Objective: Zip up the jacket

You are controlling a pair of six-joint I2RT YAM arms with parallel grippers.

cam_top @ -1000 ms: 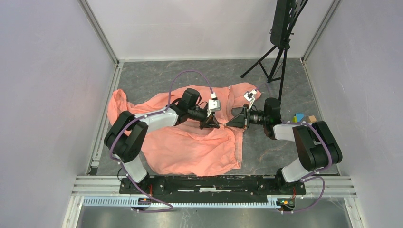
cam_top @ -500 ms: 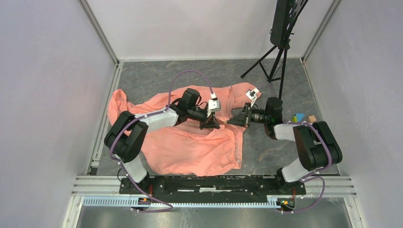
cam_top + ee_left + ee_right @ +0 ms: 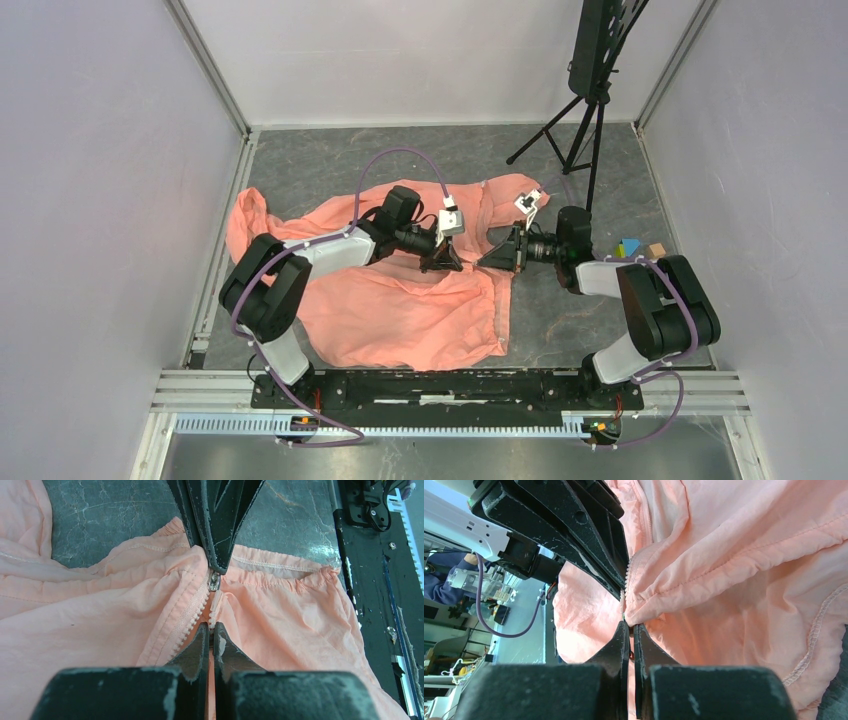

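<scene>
Left wrist showed left end effector (image 3: pixel 210 628) clamped on the jacket (image 3: pixel 100 610), right end effector (image 3: pixel 218 568) pinching its slider (image 3: pixel 214 582); a straight, taut pull seemed wise.

the left hand (image 3: pixel 210 630) comes up from the bottom edge, its fingers pressed together on the pale zipper strip (image 3: pixel 192 612) of the pink jacket (image 3: pixel 100 620). just beyond, the right hand (image 3: pixel 218 567) reaches down from the top, fingers also together, its tip right at the metal slider (image 3: pixel 214 581). the gathered hem (image 3: pixel 280 572) lies on the grey desk (image 3: pixel 110 515). a black rail (image 3: pixel 370 580) runs down the right side.
</scene>
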